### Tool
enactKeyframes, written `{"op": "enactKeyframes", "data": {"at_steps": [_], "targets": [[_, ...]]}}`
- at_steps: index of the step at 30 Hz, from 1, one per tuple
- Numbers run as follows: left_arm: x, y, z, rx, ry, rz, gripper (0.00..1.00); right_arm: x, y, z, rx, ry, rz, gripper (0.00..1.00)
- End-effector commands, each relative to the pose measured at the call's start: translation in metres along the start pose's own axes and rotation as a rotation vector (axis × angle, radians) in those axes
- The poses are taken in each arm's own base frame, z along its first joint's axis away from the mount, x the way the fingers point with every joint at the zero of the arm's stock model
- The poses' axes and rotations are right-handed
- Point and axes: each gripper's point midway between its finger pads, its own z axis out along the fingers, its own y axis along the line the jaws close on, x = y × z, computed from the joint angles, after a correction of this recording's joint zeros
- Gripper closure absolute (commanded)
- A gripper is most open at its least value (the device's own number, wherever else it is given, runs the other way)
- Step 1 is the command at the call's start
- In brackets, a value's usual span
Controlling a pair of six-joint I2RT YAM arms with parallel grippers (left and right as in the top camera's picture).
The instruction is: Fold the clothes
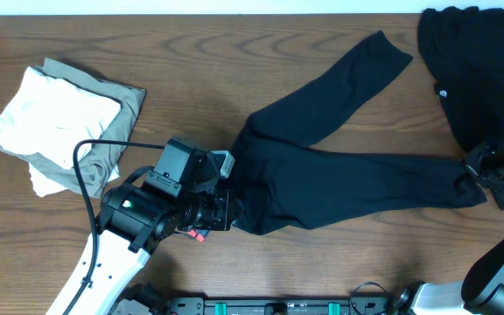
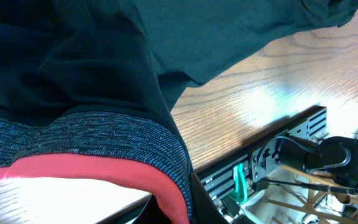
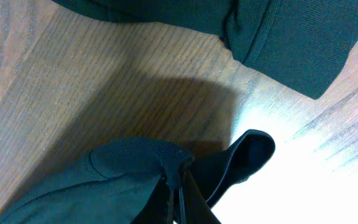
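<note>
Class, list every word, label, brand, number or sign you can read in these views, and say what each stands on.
None can be read.
A pale mark on the black garment, top right overhead: too small to read.
The leggings show no writing.

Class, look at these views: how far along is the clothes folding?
Done: a white-and-grey pile looks folded at the left. In hand: the leggings lie unfolded, the left gripper on the waistband, the right gripper pinching a cuff. Left: folding them, then the black garment bunched at the far right.
</note>
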Motion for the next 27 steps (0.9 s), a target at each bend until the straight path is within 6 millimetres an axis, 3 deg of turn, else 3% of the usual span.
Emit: {"op": "enactKeyframes", "data": {"at_steps": [1, 8, 11, 13, 15, 19, 22, 27], "targets": [[-0.003, -0.002, -0.003, -0.002, -0.013, 0.014, 0.94, -0.003, 0.003, -0.002, -0.006, -0.009, -0.020, 0.99], [0.017, -0.032, 0.000, 0.124, 0.069, 0.166, 0.92, -0.003, 0.003, -0.002, -0.006, -0.009, -0.020, 0.99], [0.029, -0.041, 0.002, 0.155, 0.113, 0.189, 0.65, -0.003, 0.003, -0.002, -0.005, -0.010, -0.020, 0.99], [0.039, -0.050, 0.002, 0.199, 0.152, 0.205, 0.37, -0.004, 0.003, -0.002, -0.005, -0.010, -0.020, 0.99], [0.045, -0.056, 0.002, 0.218, 0.175, 0.224, 0.25, -0.004, 0.003, -0.002, -0.005, -0.010, -0.020, 0.99], [0.045, -0.054, 0.005, 0.186, 0.165, 0.243, 0.27, -0.003, 0.003, -0.002, -0.005, -0.010, -0.020, 0.99], [0.025, -0.024, 0.009, 0.009, 0.075, 0.240, 0.47, -0.003, 0.003, -0.002, -0.005, -0.010, -0.020, 0.99], [-0.013, 0.028, -0.002, -0.279, -0.098, 0.148, 0.47, -0.003, 0.003, -0.002, -0.005, -0.008, -0.021, 0.99]]}}
